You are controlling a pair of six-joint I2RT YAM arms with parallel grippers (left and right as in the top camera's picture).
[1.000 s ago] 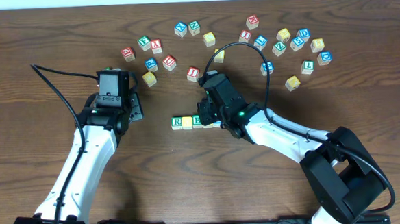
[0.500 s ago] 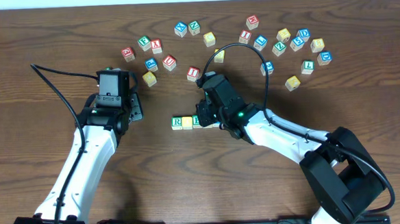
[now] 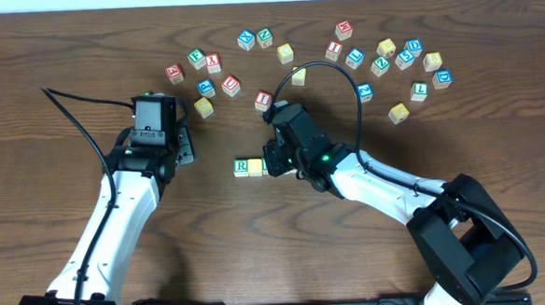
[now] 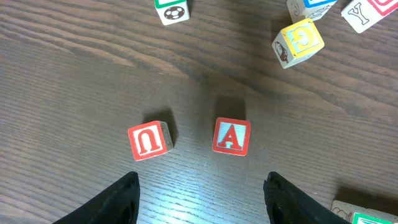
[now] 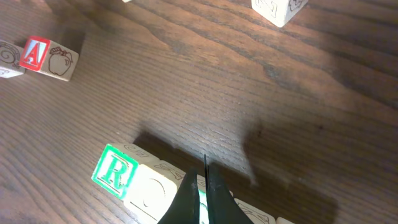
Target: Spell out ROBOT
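R cube (image 3: 241, 165): lay green letter up at the left end of a short row near the middle of the worktop (image 3: 496, 141).
Plain cube (image 3: 255, 166): touched the R cube's right side, in line with it.
Rest of row (image 5: 245, 215): ran on under the right arm; its letters could not be read.
Right fingers (image 5: 205, 186): pressed shut, tips down on the row just right of the plain cube.
Left fingers (image 4: 121, 199): spread open and empty, well left of the row, with a red A cube (image 4: 231, 135) and a red U cube (image 4: 150, 139) just ahead.
Loose cubes (image 3: 398, 112): scattered along the far side.
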